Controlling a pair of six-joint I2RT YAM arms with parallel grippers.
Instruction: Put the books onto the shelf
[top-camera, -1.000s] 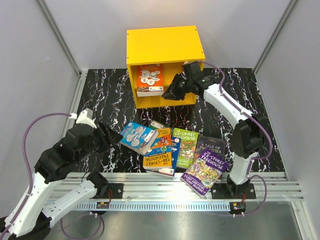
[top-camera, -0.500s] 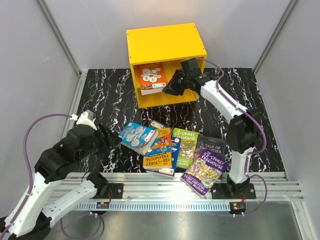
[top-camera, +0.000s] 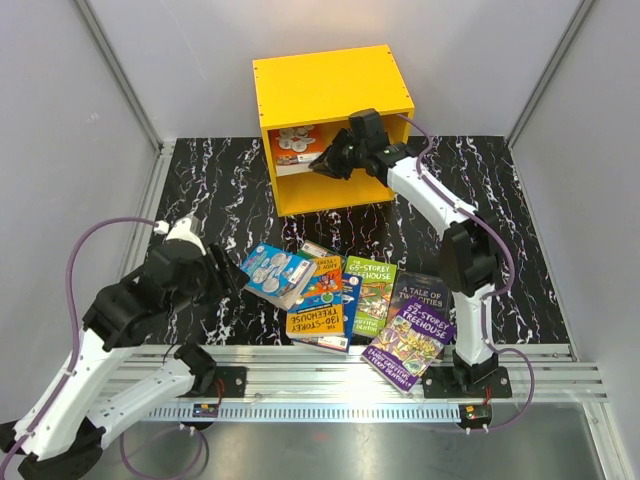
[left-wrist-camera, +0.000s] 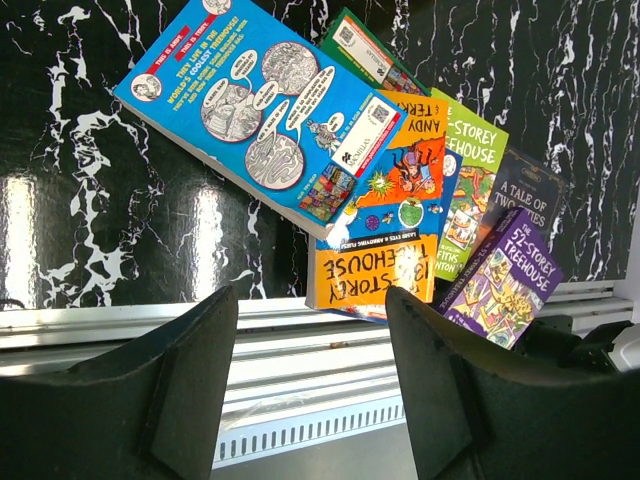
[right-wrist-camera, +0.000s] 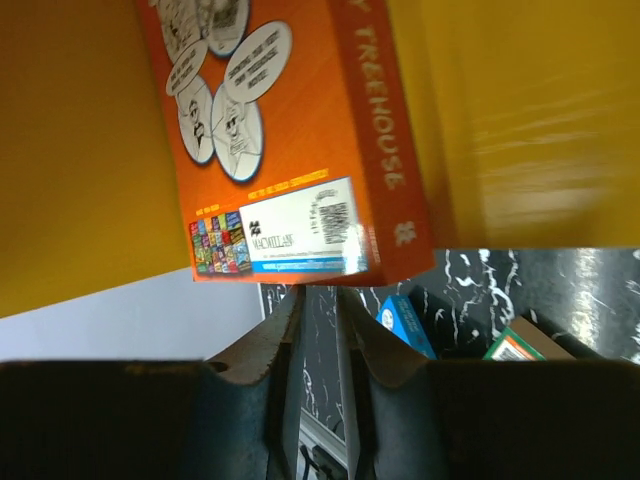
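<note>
Right wrist view: a glossy orange paperback (right-wrist-camera: 290, 150) is seen inside the boxy yellow shelf (right-wrist-camera: 520, 120), just beyond the right gripper (right-wrist-camera: 318, 300), which is narrowed on nothing. The left gripper (left-wrist-camera: 312, 330) is held wide and empty.

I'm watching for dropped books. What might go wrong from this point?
1. The orange Treehouse book lies flat in the yellow shelf, with the right gripper at its lower edge. It may slide out once the gripper backs off.
2. The blue book lies askew on the pile, so the open left gripper might shove it rather than grasp it.
3. The purple 52-Storey Treehouse book overhangs the near rail and could be knocked off.
</note>
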